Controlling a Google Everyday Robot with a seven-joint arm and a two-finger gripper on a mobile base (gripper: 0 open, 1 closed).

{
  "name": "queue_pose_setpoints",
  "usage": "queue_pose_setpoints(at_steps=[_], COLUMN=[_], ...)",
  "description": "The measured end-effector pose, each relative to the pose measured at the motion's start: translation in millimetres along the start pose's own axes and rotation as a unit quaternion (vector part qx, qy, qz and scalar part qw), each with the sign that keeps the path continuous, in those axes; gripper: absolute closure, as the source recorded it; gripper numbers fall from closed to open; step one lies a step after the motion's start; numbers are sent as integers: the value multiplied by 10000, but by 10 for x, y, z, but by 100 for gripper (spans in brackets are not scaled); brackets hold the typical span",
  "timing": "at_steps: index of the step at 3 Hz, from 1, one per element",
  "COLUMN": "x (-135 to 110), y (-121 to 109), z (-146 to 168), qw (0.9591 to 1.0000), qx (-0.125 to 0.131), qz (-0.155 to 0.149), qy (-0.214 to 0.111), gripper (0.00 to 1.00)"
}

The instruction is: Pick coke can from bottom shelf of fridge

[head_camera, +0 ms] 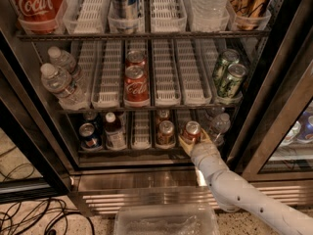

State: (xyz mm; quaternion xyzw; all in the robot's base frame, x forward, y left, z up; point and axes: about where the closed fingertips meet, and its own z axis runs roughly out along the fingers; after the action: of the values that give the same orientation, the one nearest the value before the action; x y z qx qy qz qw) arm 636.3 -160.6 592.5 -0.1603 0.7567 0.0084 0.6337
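Note:
The fridge stands open in front of me. On its bottom shelf, the coke can stands upright in a right-hand lane, red with a silver top. My gripper reaches in from the lower right on its white arm. Its pale fingers sit on both sides of the can's lower body and close on it. The can still rests at shelf level. A duller brownish-red can stands one lane to the left, and a dark blue can stands at the far left.
A small bottle and a water bottle share the bottom shelf. The middle shelf holds two red cans, green cans and water bottles. A clear plastic bin lies below. Cables lie on the floor at the left.

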Motion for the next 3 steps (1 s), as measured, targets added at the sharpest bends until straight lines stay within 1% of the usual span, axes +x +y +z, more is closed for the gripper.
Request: queue_pose_setpoints(at_steps=[3], x=[-83], y=[-46], z=[-61], qw=[9999], qx=[-107], qz=[86], qy=[73], gripper=[100])
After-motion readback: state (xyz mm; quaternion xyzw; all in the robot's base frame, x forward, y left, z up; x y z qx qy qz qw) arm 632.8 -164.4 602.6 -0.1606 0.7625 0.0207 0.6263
